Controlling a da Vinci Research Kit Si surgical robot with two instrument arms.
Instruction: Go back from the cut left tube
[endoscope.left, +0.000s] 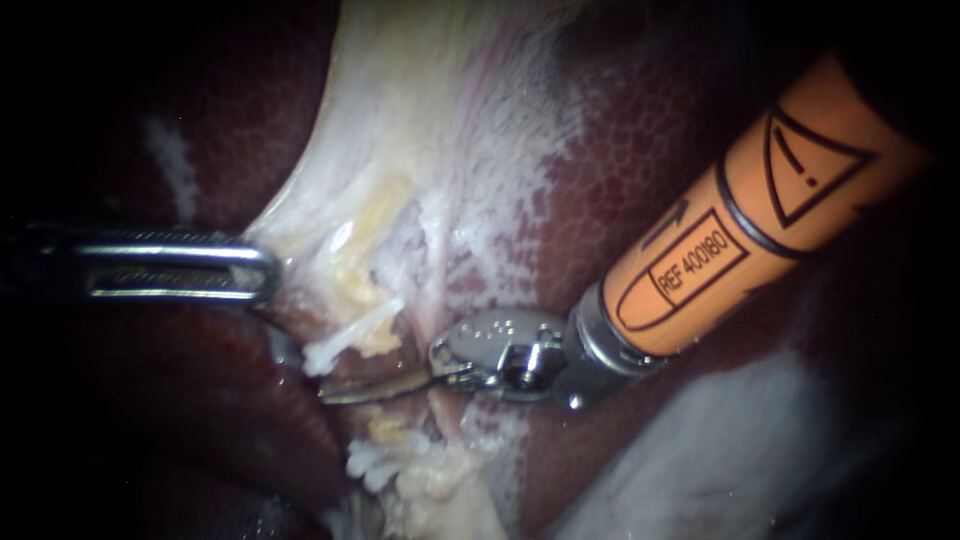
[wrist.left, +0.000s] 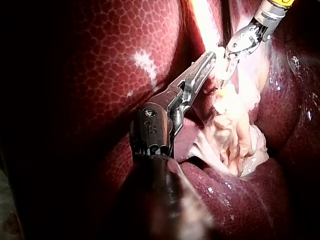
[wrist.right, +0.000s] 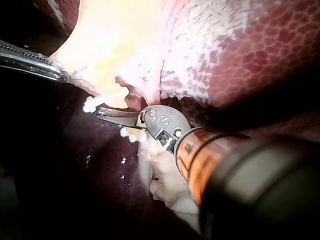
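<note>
Just below the cut tube (endoscope.left: 350, 338), pointing across it: right instrument (endoscope.left: 332, 393), blades together, empty. Just left of the tube, clamped on pale tissue (endoscope.left: 400, 150): left instrument (endoscope.left: 262, 272). Probably best withdrawn along own shaft, up-right from the tube.

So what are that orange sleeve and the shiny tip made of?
Orange sleeve on the right instrument: likely plastic, smooth, evenly coloured, with printed markings. Its hinge and blades: metal, probably steel; silvery hinge with bright glints, blades duller.
</note>
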